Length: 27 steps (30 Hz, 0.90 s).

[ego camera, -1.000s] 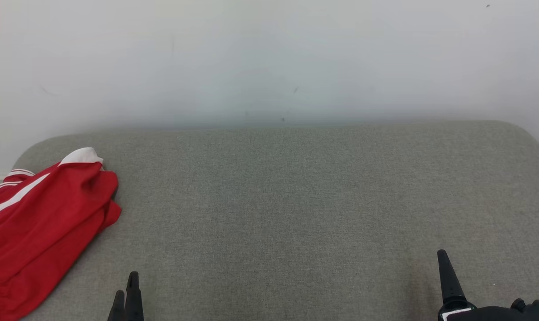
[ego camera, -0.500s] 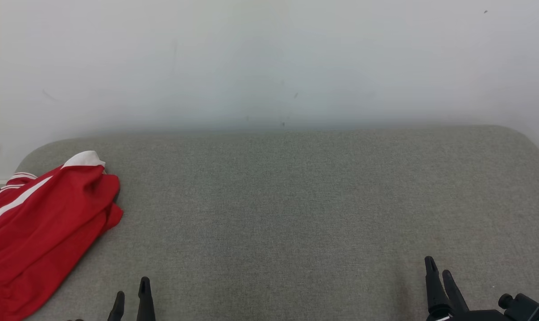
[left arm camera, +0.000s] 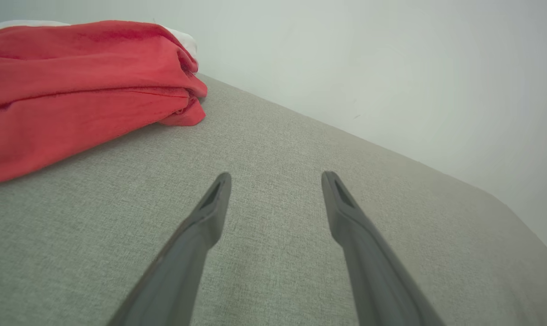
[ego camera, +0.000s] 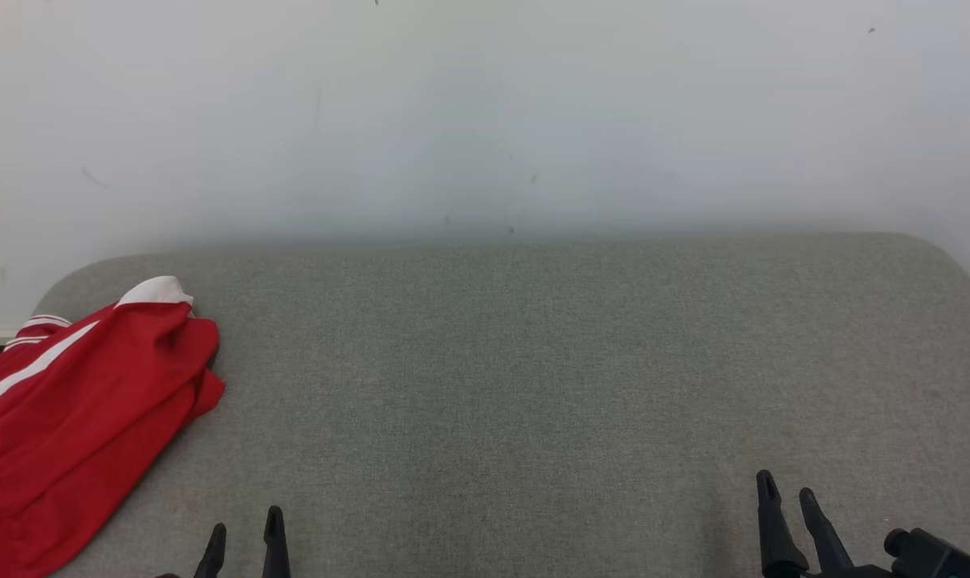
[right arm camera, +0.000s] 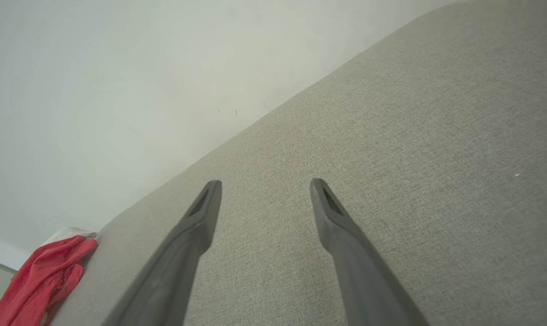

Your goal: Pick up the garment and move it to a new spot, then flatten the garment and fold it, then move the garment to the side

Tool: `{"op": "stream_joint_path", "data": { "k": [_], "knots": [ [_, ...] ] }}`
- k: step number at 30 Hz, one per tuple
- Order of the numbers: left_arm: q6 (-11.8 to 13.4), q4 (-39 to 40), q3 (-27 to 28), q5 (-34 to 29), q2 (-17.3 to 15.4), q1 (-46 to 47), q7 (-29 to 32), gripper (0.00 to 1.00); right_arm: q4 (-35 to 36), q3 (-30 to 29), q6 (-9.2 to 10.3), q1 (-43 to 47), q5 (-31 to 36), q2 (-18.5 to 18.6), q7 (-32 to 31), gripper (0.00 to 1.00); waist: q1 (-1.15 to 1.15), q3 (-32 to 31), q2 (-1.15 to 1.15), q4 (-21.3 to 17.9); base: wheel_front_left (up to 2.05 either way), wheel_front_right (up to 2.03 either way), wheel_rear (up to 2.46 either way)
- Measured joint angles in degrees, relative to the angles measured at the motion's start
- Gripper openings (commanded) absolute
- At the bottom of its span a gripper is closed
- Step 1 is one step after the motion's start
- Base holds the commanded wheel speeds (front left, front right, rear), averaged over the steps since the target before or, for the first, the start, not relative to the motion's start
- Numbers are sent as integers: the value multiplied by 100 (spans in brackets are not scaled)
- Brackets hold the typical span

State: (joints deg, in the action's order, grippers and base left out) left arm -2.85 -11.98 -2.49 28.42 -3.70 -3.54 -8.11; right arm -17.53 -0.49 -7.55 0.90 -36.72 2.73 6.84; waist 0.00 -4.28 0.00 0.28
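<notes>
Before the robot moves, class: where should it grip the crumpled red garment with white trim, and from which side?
Grip the red garment by its bunched, layered right edge. Come low across the grey fabric cushion from the robot's right with the left gripper, jaws open: folds stack thick there, likely pinchable.

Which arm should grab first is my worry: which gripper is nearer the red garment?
Left. The left gripper hangs just right of the red garment, near its lower edge; the right gripper is far across the grey cushion, at the head view's lower right.
</notes>
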Motion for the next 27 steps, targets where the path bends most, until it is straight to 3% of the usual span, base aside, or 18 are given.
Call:
{"op": "stream_joint_path", "data": {
  "k": [10, 27],
  "knots": [
    [32, -37, -170, -617, -93, -10, -168, 100, 54, 65, 0, 43, 766, 0, 77, 100, 0, -44, 0, -1, 0, 0, 0],
    [31, -80, -154, -1254, -107, -83, -379, 100, 68, 154, 0, 148, 1523, 1, 174, 100, 0, -141, 0, -3, 0, 0, 0]
  ]
}}
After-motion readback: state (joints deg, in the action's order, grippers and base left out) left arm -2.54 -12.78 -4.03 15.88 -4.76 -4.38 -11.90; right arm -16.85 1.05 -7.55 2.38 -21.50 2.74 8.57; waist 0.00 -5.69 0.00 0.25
